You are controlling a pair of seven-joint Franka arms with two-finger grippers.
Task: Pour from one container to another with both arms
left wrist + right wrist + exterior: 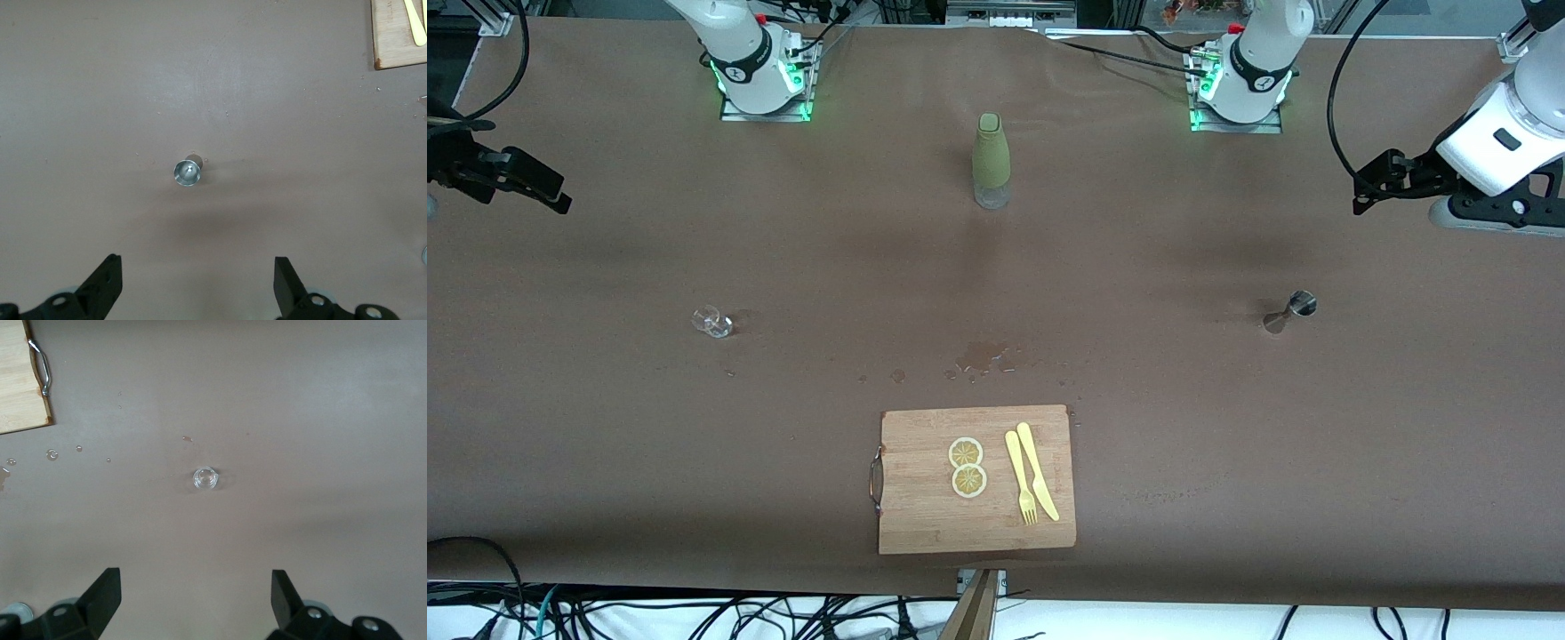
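Left gripper [193, 290]: raised over jigger [187, 171], fingers spread wide, empty.
Right gripper [193, 603]: raised over glass cup [205, 478], fingers spread wide, empty.

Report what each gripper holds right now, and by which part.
Nothing is held. The left gripper hangs open above the shiny steel hourglass jigger; the right gripper hangs open above the tiny clear glass cup.

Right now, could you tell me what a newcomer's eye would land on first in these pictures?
Probably the wooden cutting board nearest the front camera, carrying lemon slices and yellow cutlery. Next, the green bottle standing between the arm bases, with small spills between the two.
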